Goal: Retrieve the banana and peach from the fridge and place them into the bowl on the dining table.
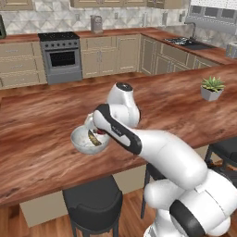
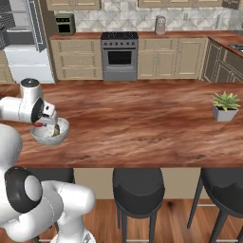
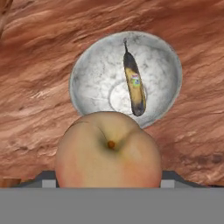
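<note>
The light grey bowl [image 3: 100,78] stands on the reddish-brown dining table [image 1: 162,106], near its front edge. The dark olive-brown banana [image 3: 134,85] lies inside the bowl, a little off its middle. My gripper [image 1: 96,130] hangs just over the bowl [image 1: 84,143], shut on the pale yellow-pink peach [image 3: 109,151]. The peach is close to the hand camera and sits between both fingertips; it hovers above the bowl's near rim. From the right base view the gripper [image 2: 46,123] is over the bowl [image 2: 50,135] at the table's left end. The fridge [image 2: 21,54] is at the far back left.
A small potted plant [image 1: 212,88] stands on the table to the right. Dark round stools [image 2: 138,182] line the table's near side. Tan cabinets and a steel oven [image 2: 119,57] run along the back wall, with a sink counter [image 1: 192,44] at the right.
</note>
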